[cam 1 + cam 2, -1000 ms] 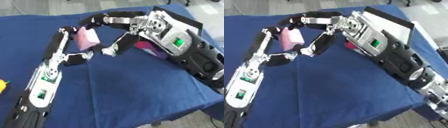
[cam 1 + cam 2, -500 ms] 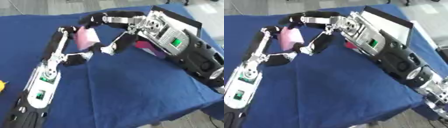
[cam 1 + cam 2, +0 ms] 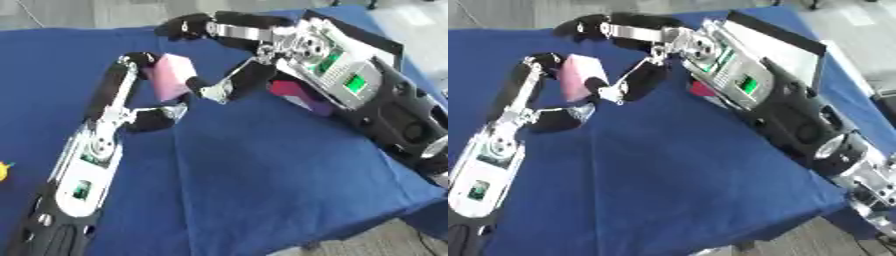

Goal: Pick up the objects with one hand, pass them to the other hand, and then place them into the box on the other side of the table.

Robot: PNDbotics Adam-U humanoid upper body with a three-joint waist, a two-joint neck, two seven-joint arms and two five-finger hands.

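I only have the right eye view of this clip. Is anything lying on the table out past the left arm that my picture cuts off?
Observer: Yes. The left eye view shows a small yellow thing at the picture's left edge, on the table beside the left arm. I cannot tell what it is.
Operator: And the red sliver I see under the right arm?
Observer: In the left eye view it is a wider magenta patch, to the right of the pink block and partly covered by the right arm.
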